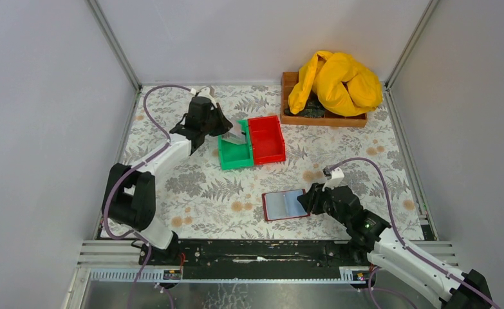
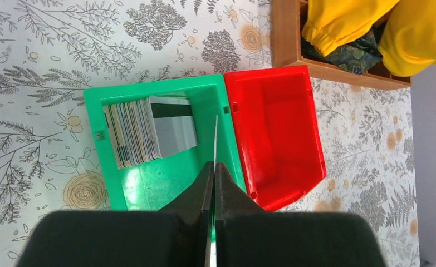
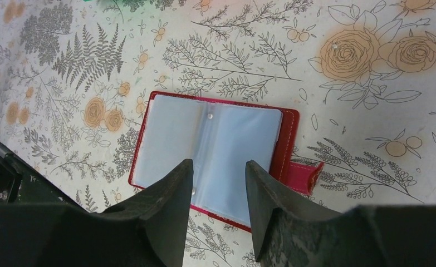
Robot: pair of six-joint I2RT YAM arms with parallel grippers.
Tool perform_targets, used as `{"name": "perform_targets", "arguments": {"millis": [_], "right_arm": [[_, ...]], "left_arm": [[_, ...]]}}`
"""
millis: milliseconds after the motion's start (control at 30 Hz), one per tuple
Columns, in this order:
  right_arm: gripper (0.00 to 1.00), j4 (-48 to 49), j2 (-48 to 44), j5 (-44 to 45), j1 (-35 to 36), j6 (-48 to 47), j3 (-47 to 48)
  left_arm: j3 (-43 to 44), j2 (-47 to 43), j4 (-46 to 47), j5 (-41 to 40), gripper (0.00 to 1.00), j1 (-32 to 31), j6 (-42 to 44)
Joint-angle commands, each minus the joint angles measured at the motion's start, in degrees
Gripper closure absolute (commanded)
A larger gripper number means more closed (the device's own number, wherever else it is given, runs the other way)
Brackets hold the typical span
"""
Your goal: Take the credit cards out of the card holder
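My left pincer (image 2: 214, 167) is clamped together on a thin card (image 2: 215, 139), which I see only edge-on as a pale sliver rising from between my fingertips. It hangs over the green bin (image 2: 148, 89), near the wall that bin shares with the red bin (image 2: 277, 122) touching it. The other credit cards (image 2: 148, 133) lie fanned in a stack on the green bin's floor, off to the left of the card I hold, the top one grey with a dark stripe.

My right pincer (image 3: 218, 162) stands apart, with nothing between its fingers. The card holder (image 3: 176, 139) lies open and flat on the counter (image 3: 65, 55), clear blue-grey sleeves facing up inside a red border, its clasp tab sticking out on the right. My two right fingertips sit over its near edge, one on each side of the middle fold; they do not touch it. From above, the holder lies just left of this pincer, well apart from the bins.
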Motion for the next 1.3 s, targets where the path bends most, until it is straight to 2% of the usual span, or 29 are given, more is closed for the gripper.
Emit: {"name": "perform_targets", "arguments": {"millis": [0,200,333,733,933,1100,1267], "right_arm": [[0.53,3.89,0.28,-0.01,-0.3,0.06,0.21],[0.53,4.32,1.05,-0.1,-0.23,0.1,-0.03],[0.53,4.05,0.54,-0.01,-0.23,0.23,-0.24],[0.53,3.98,-0.4,-0.36,-0.23,0.32,-0.68],[0.53,4.4,-0.1,-0.47,-0.23,0.37,-0.86],[0.53,4.72,0.24,-0.8,-0.23,0.28,-0.99],[0.53,4.71,-0.06,-1.01,-0.23,0.12,-0.95]], "left_arm": [[-0.69,1.72,3.22,-3.7,1.0,-0.25,-3.02],[1.72,6.77,2.6,-5.55,1.0,-0.79,-4.82],[2.31,8.31,2.59,-9.19,1.0,-2.1,-5.53],[6.44,13.26,4.45,-13.54,1.0,-4.39,-7.3],[9.59,16.55,2.96,-13.63,1.0,-4.57,-7.13],[9.33,16.79,2.83,-13.37,0.91,-4.73,-7.21],[8.54,14.22,2.63,-14.18,0.7,-5.0,-6.17]]}}
